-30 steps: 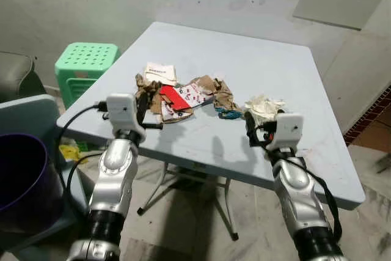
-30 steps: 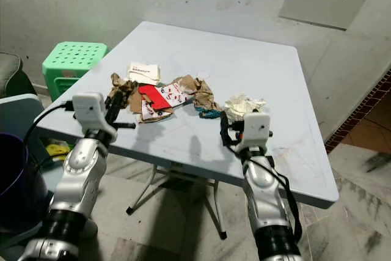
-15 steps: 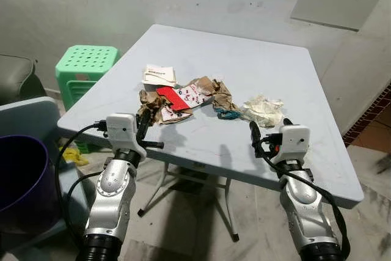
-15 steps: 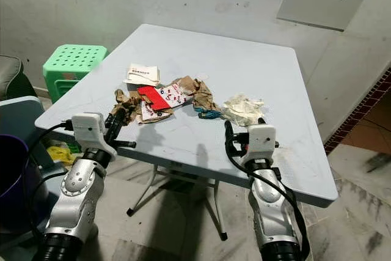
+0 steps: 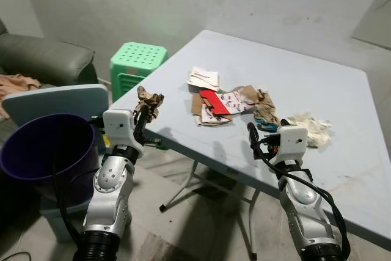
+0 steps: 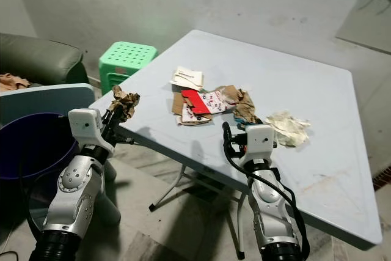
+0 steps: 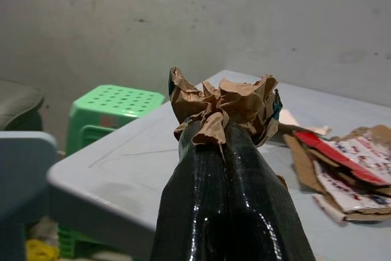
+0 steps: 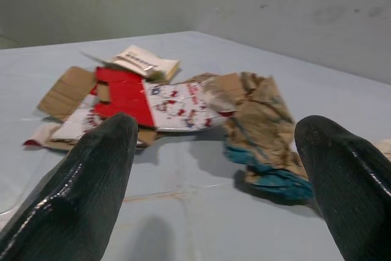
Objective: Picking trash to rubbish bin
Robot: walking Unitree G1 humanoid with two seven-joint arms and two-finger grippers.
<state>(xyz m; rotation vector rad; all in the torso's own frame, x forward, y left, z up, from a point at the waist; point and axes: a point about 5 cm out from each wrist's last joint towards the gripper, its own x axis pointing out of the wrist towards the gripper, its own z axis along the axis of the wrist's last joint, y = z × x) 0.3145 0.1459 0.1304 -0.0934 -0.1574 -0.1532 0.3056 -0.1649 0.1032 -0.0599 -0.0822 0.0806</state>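
**Paper wad held up, bin lies to the left**

Dark purple round plastic bin (image 5: 43,151) sits left of and below the left gripper (image 5: 146,105), fingers clamped on crumpled brown paper wad (image 7: 223,105) off pale blue worktop (image 5: 342,90). Right gripper (image 8: 214,169) fingers spread, empty.

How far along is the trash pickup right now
Nothing looks binned yet. In hand: the left gripper clamps a crumpled brown paper, lifted off the table near the purple bin. Left: the red-and-white packaging, white wad; right gripper open.
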